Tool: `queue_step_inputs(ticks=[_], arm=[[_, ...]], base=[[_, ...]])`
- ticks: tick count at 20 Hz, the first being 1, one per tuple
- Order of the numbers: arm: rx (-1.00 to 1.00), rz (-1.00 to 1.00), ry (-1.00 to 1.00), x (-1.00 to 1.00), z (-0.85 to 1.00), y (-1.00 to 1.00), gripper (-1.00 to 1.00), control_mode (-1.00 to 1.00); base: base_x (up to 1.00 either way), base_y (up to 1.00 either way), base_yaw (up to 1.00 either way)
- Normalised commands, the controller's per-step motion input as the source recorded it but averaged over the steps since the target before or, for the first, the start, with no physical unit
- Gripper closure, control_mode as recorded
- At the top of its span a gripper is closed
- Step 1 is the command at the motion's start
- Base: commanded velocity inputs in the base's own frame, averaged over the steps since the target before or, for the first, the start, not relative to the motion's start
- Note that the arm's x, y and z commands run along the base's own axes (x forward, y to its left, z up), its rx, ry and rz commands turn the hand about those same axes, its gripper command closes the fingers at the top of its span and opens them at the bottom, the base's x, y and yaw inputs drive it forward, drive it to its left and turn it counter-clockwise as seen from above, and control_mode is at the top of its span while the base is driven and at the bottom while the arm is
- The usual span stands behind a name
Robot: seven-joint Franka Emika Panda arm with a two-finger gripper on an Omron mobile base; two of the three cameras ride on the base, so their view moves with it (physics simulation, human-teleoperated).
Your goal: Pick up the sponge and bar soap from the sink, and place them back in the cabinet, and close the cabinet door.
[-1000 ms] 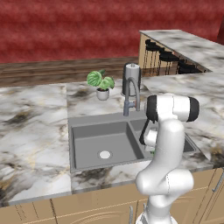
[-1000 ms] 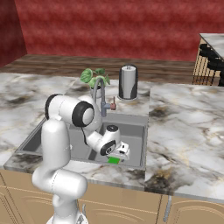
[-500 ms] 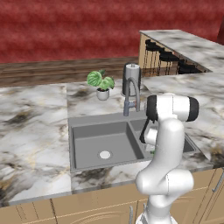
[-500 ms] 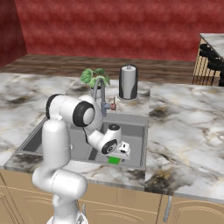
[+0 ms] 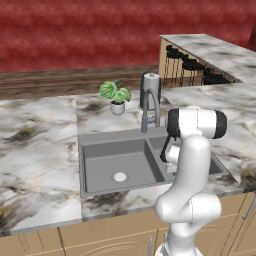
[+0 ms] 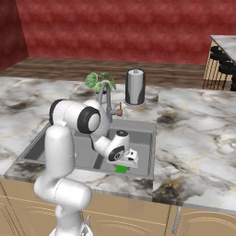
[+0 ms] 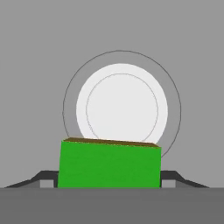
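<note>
Sponge (image 7: pixel 109 164), bright green, sits in the right basin of the sink (image 5: pixel 100 150), low between the gripper (image 7: pixel 109 181) fingertips with the white drain disc (image 7: pixel 121 109) behind it in the hand view; right base view shows the green block (image 6: pixel 120 169) just under the hand near the basin's front wall. Fingers flank both sides of the sponge, but whether they are pressing it or just around it I cannot tell. To do this grasp well: keep the sponge centred between the fingers, squeeze squarely on its side faces, then lift straight up clear of the basin rim before swinging away, since the front wall is close. Left to right on the grey-white marble bench (image 5: pixel 35 135): potted plant (image 5: pixel 116 95), steel faucet (image 5: pixel 150 112), paper towel roll (image 5: pixel 150 85). Behind, a dark red wall, wood floor, and a bar counter with black stools (image 5: pixel 187 67) at far right.
</note>
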Motion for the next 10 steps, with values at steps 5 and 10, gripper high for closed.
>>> queue_step_inputs(ticks=[5, 10], arm=[[0.00, 0.00, 0.00, 0.00, -0.03, 0.00, 1.00, -1.00], [0.00, 0.00, 0.00, 0.00, 0.11, 0.00, 1.00, -1.00]], base=[[0.00, 0.00, 0.00], [0.00, 0.00, 0.00]])
